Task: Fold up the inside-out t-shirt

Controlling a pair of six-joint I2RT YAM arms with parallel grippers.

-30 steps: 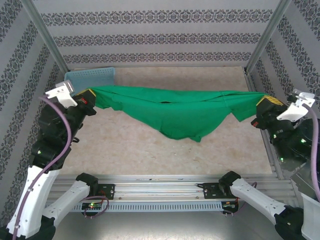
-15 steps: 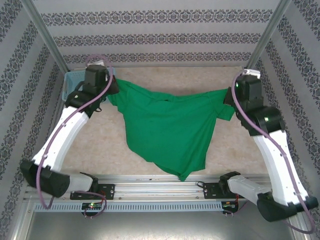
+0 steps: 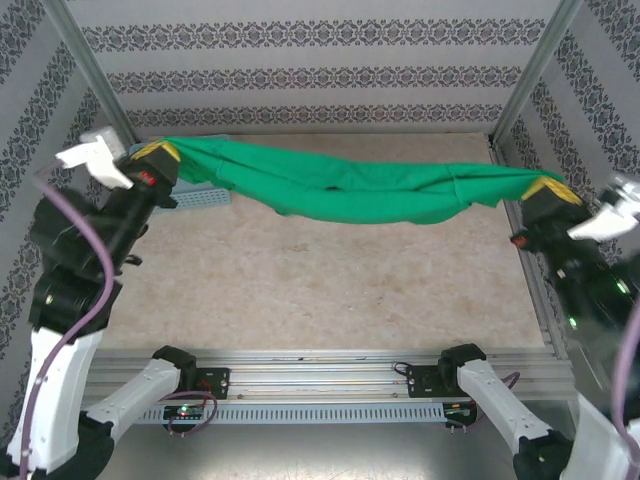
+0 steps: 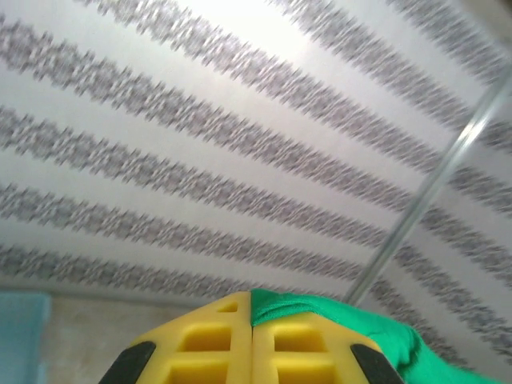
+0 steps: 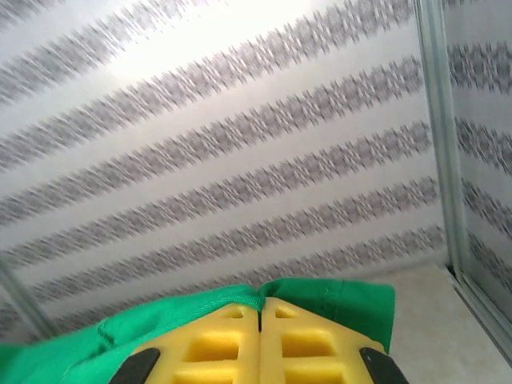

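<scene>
The inside-out t-shirt (image 3: 350,190), plain bright green, hangs stretched in the air between my two grippers as a long bunched band across the back of the table. My left gripper (image 3: 160,152) is shut on its left end, high at the back left. In the left wrist view the green cloth (image 4: 320,308) is pinched between the yellow jaws of the left gripper (image 4: 252,316). My right gripper (image 3: 545,188) is shut on the right end, at the right side. The right wrist view shows the cloth (image 5: 352,300) draped over the closed right gripper (image 5: 260,308).
A light blue mesh basket (image 3: 195,197) sits at the back left, mostly hidden under the shirt and the left arm. The beige tabletop (image 3: 330,290) lies below the shirt. Metal frame posts (image 3: 90,70) and patterned walls close in the sides and back.
Both arms swung forward over the table and back up; the shirt, which hung down spread half a second ago, is now pulled taut and bunched between the raised grippers.
</scene>
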